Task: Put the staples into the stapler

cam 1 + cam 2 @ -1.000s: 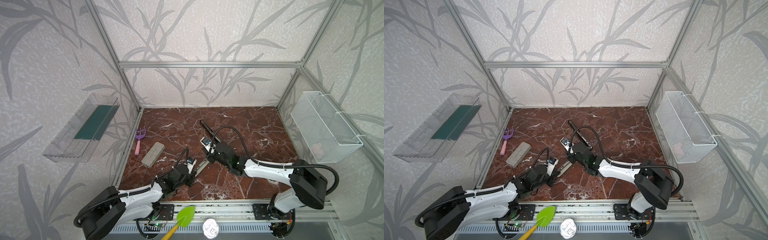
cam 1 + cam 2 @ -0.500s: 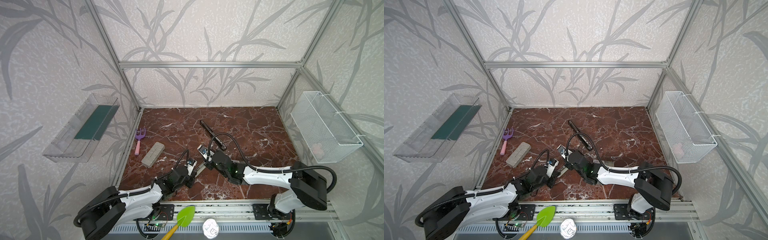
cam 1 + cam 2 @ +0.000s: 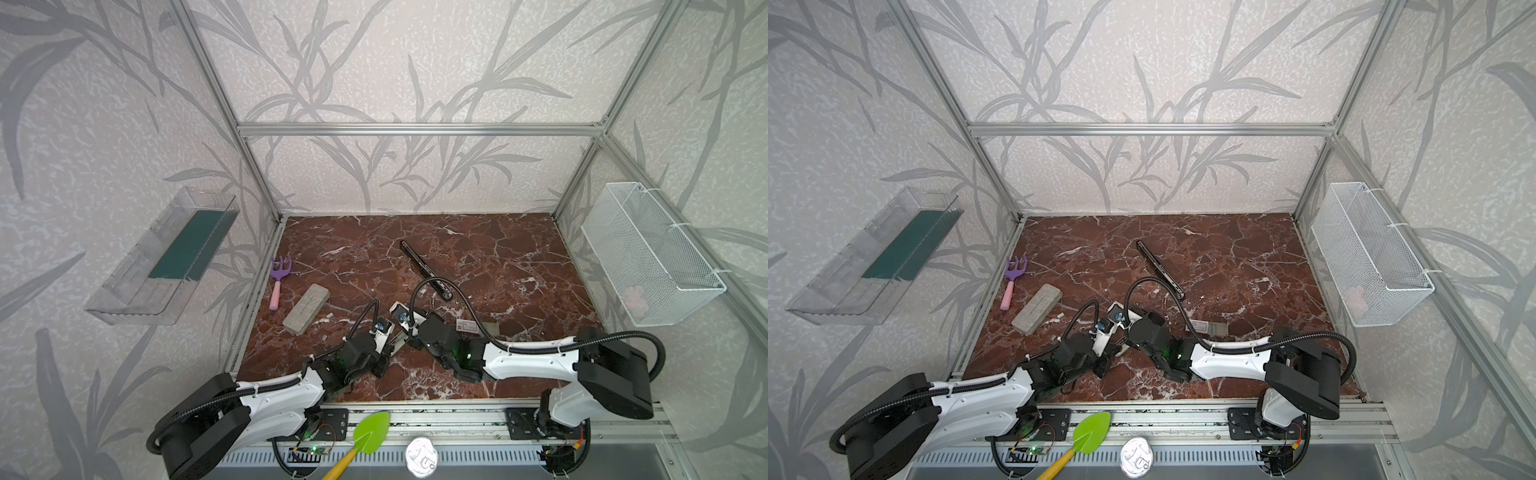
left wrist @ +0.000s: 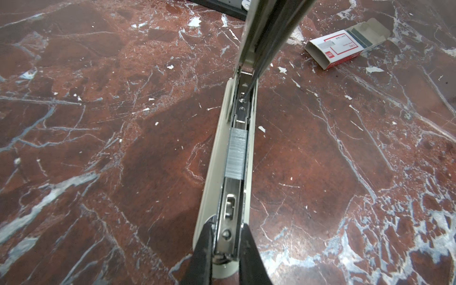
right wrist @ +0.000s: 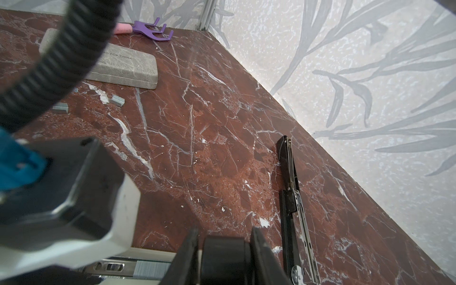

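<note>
The all-black stapler (image 3: 426, 269) (image 3: 1160, 270) (image 5: 291, 197) lies opened flat at mid-table, untouched. A beige-and-black stapler (image 4: 222, 172) (image 3: 397, 340) rests near the front with a grey staple block (image 4: 235, 153) (image 5: 151, 269) sitting in its silver rail. My left gripper (image 4: 226, 229) (image 3: 384, 353) is shut on that rail's front end. My right gripper (image 5: 225, 237) (image 3: 409, 336) is shut on the same stapler's raised black lid (image 4: 271, 29). The staples' white box (image 4: 345, 47) (image 3: 467, 325) (image 3: 1200, 326) with a red mark lies open on the marble to the right.
A grey case (image 3: 306, 308) (image 5: 123, 69) and a purple rake (image 3: 278, 282) lie at the left. Two loose staple pieces (image 5: 117, 100) sit near the case. A wire basket (image 3: 648, 257) hangs on the right wall, a clear tray (image 3: 166, 257) on the left wall.
My right gripper has come forward and down toward the left gripper, still holding the lid. The left arm has stayed where it was.
</note>
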### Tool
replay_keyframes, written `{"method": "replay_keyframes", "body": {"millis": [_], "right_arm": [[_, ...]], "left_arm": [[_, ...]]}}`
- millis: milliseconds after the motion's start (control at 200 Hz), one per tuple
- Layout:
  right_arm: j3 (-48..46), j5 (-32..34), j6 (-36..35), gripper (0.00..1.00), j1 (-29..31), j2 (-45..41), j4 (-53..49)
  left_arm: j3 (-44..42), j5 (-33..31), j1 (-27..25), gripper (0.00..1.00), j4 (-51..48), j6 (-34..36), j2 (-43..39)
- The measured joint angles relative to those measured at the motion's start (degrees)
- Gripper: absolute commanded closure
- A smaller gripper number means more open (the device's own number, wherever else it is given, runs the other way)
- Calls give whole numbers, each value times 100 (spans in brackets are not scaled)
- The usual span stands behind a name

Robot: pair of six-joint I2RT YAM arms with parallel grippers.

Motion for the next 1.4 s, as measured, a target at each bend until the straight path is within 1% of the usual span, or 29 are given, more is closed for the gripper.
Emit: {"method": "replay_keyframes", "body": {"millis": [340,710,1105,1400], "right_arm": [[0,448,-166,74,317,199,138],[0,470,-166,74,363,291,291],[0,590,-334,74,511,468,472],[2,682,-466,74,599,619,634]], "left_arm": [[-15,46,-7,100,-9,2,-28],[-142,39,-22,100,48,-2,-177],[-317,15,-31,100,295,0,-254],[-509,-2,-33,100,793,46,-122]]}}
